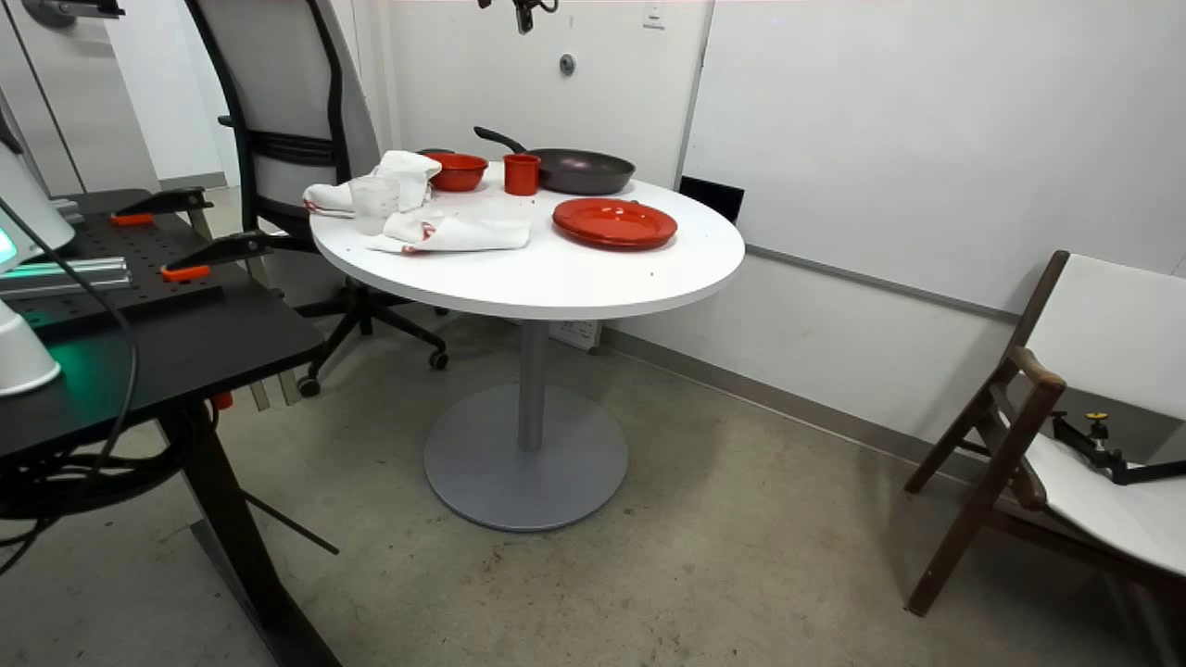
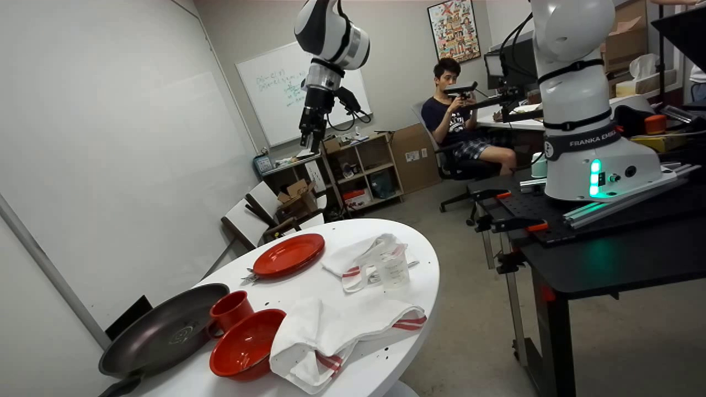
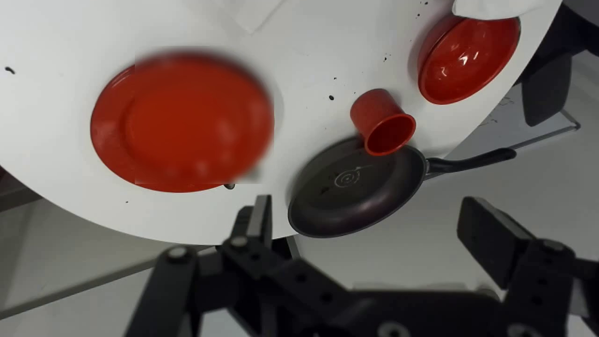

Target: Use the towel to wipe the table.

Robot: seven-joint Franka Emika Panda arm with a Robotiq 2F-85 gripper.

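Wrist view: tool (image 3: 366,208) spread apart; towel (image 3: 253,13) cropped at top, plate (image 3: 182,124) partly blurred.

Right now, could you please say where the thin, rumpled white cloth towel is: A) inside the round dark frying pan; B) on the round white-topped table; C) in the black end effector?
B: both exterior views show the towel lying on the table, while the end effector is open and empty.
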